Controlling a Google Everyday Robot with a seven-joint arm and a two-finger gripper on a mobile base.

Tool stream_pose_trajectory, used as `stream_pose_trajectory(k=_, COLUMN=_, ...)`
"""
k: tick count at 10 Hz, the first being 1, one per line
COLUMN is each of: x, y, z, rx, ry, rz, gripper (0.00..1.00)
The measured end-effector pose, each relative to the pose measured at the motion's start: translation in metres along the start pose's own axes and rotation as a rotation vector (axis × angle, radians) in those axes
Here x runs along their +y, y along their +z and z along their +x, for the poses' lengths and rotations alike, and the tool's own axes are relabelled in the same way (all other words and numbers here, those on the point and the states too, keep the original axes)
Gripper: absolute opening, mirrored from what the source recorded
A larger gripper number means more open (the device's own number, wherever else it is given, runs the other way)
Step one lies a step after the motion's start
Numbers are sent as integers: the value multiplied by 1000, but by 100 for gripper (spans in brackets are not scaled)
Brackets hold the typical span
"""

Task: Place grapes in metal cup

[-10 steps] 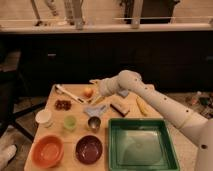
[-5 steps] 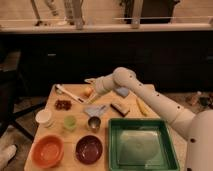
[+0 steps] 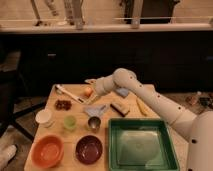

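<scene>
The grapes (image 3: 63, 104), a small dark red bunch, lie on the left part of the wooden table (image 3: 159, 109). The metal cup (image 3: 94, 122) stands upright nearer the front, right of a pale green cup (image 3: 70, 122). My gripper (image 3: 91, 83) hangs open and empty over the back of the table, just above the orange fruit (image 3: 88, 92). It is to the right of and behind the grapes, well apart from them. The arm reaches in from the right, bent at its elbow (image 3: 125, 78).
A white cup (image 3: 44, 117), orange bowl (image 3: 47, 151) and dark bowl (image 3: 89, 149) stand front left. A green tray (image 3: 142, 145) fills the front right. A blue cloth (image 3: 95, 109), brown block (image 3: 120, 108), banana (image 3: 142, 106) and white utensil (image 3: 67, 92) lie mid-table.
The gripper has barely moved, staying above the orange fruit. The grapes and the cups have not moved.
</scene>
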Motion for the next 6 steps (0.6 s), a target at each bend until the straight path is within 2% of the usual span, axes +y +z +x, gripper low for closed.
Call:
stream_pose_trajectory(k=4, x=2, y=57, z=7, rx=0, ry=2, rz=-66, gripper=80)
stream_pose_trajectory(k=6, x=-2, y=70, z=11, rx=-5, ry=1, rz=-84, gripper=80)
